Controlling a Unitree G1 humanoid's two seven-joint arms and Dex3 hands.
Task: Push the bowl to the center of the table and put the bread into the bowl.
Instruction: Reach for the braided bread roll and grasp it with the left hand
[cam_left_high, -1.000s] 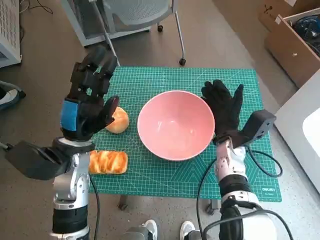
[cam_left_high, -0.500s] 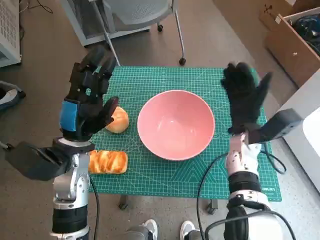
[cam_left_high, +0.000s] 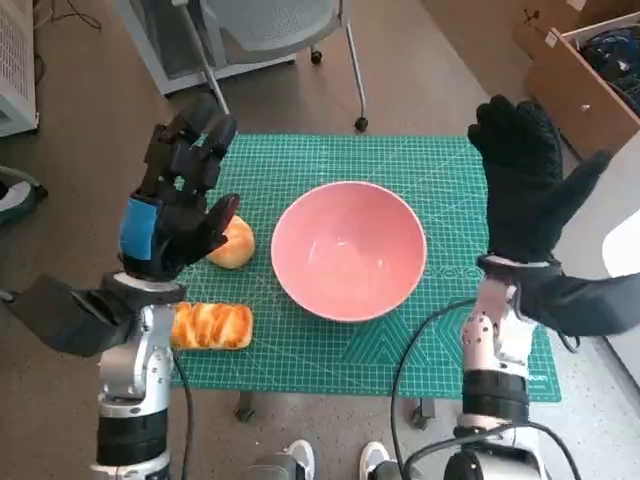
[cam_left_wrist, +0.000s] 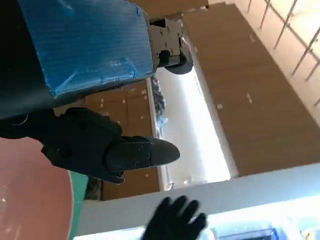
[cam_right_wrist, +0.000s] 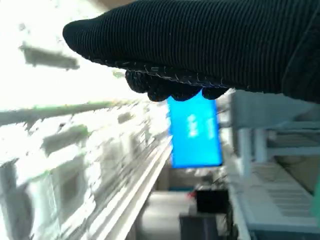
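Note:
A pink bowl (cam_left_high: 347, 248) stands empty near the middle of the green cutting mat (cam_left_high: 300, 170); its rim (cam_left_wrist: 30, 200) also shows in the left wrist view. A round bun (cam_left_high: 233, 244) lies just left of the bowl, and a long glazed bread (cam_left_high: 210, 325) lies near the mat's front left edge. My left hand (cam_left_high: 178, 195) hovers raised over the mat's left side, fingers spread, holding nothing, partly hiding the bun. My right hand (cam_left_high: 528, 185) is lifted high over the mat's right edge, fingers spread and empty, apart from the bowl. The right hand (cam_left_wrist: 176, 220) appears small in the left wrist view.
An office chair base (cam_left_high: 300, 50) stands behind the table. Cardboard boxes (cam_left_high: 590, 80) sit at the far right on the floor. A white cabinet edge (cam_left_high: 610, 250) is close to the table's right side. Feet (cam_left_high: 290, 460) show below the front edge.
My right hand has lifted away from the bowl's right rim, rising up and to the right. The bowl stays where it was. The left hand has hardly moved.

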